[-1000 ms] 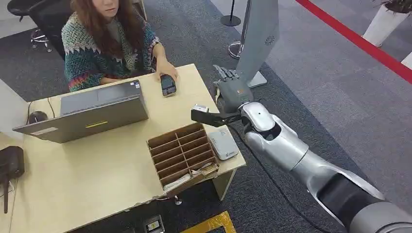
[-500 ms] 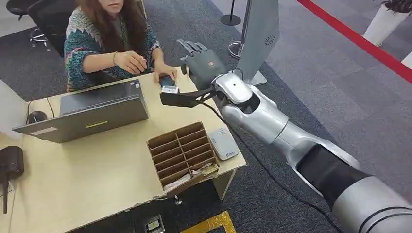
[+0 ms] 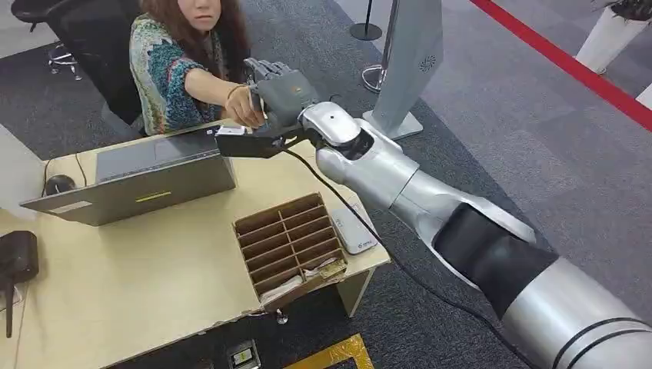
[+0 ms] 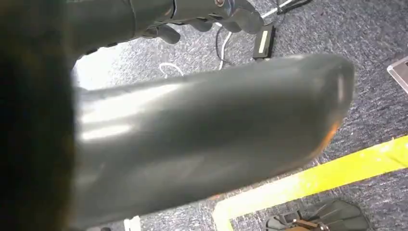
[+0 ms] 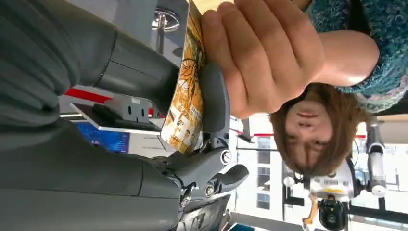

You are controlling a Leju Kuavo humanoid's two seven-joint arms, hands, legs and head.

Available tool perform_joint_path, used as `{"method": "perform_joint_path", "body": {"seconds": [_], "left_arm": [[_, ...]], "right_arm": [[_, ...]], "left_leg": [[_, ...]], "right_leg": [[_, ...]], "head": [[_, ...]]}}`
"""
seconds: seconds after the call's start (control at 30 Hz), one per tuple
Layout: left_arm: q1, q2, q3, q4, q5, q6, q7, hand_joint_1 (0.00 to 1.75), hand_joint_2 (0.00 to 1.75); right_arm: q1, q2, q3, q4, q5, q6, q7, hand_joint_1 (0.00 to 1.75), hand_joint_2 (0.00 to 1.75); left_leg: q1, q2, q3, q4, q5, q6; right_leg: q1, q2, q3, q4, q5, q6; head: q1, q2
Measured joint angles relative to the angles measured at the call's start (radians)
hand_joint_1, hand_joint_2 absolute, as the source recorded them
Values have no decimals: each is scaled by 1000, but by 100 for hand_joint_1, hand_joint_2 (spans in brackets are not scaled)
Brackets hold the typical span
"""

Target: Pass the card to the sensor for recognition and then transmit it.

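My right hand [image 3: 281, 92] is stretched out over the far edge of the table [image 3: 154, 284], above the laptop [image 3: 154, 173], toward a seated person. In the right wrist view it pinches an orange patterned card [image 5: 185, 103] between thumb [image 5: 214, 103] and fingers. The person's hand [image 5: 264, 53] has closed on the same card from the other side; in the head view that hand [image 3: 244, 110] meets mine. The white card sensor [image 3: 355, 228] lies near the table's right edge, well behind my hand. My left hand [image 4: 211, 12] hangs over the carpet, holding nothing.
A cardboard divider box [image 3: 288, 242] with a few cards stands beside the sensor. A mouse [image 3: 58, 184] and a black device [image 3: 17, 257] lie at the table's left. A grey standing panel [image 3: 411, 54] rises just right of my arm.
My right arm swung left and away from the sensor's side toward the person, carrying the card. The person leaned in, raised a hand and took hold of the card.
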Motion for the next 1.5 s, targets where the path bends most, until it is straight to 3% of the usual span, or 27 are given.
{"method": "perform_joint_path", "body": {"seconds": [0.23, 0.3, 0.33, 0.37, 0.57, 0.77, 0.93, 1.03, 1.2, 1.33, 1.5], "left_arm": [[1, 3, -12, 0, 24, 3, 0, 0, 0], [2, 3, -13, 0, 29, 5, 0, 0, 0], [3, 3, -13, 0, 32, 6, 0, 0, 0], [4, 3, -13, 0, 35, 8, 0, 0, 0], [10, 5, -13, 0, 52, 15, 0, 0, 0], [23, 5, -13, 2, 64, 27, -35, 0, 0], [37, 3, 0, 6, 35, 29, -60, 0, 0], [50, 3, 20, 10, 20, 29, -70, 0, 0], [70, 3, 63, 20, -2, 29, -84, 0, 0], [83, 3, 96, 27, 3, 30, -85, 0, 0], [86, 3, 129, 38, 7, 30, -98, 0, 0]], "right_arm": [[-33, 63, 34, 124, -21, -35, -29, 173, 175], [-36, 76, 44, 149, -21, -43, -31, 148, 175], [-38, 82, 48, 159, -23, -46, -32, 30, 175], [-39, 88, 53, 171, -25, -50, -32, 0, 175], [-44, 106, 74, 218, -13, -97, -18, 0, 175], [-41, 101, 67, 226, -23, -261, 29, 0, 175], [18, 67, 17, 145, -83, -361, 41, 0, 175], [113, 36, -37, 26, -165, -396, 26, 0, 175], [315, -16, -140, -226, -308, -391, -28, 0, 175], [484, -45, -230, -405, -435, -362, -124, 0, 175], [673, -53, -334, -574, -643, -274, -250, 0, 175]], "left_leg": [[0, 0, 0, 0, 0, 0], [0, -1, 0, 0, 0, 0], [0, -1, 0, 0, 0, 0], [0, -1, 0, 0, 0, 0], [0, -1, 0, 0, 0, 0], [0, 0, 1, 1, 0, 0], [0, 1, 2, 1, 0, 0], [1, 1, 3, 0, 0, 0], [1, 1, 3, 0, -2, -2], [1, 1, 4, 0, -2, -2], [1, 1, 3, 0, -2, -2]], "right_leg": [[0, 0, 0, 0, 0, 0], [0, -1, 0, 0, 0, 0], [0, -1, 0, 0, 0, 0], [0, -1, 0, 0, 0, 0], [0, -1, 0, 0, 0, 0], [0, 1, 0, -1, 0, 0], [0, 2, 0, -1, 0, 0], [0, 2, 1, -1, 0, 0], [0, 2, 1, -1, -1, -1], [1, 2, 1, -1, -1, -1], [1, 2, 1, -1, -1, -1]], "head": [[0, 0], [0, 0], [0, 0], [0, 0], [0, 0], [0, 0], [0, 0], [0, 0], [0, 0], [0, 0], [0, 0]]}}
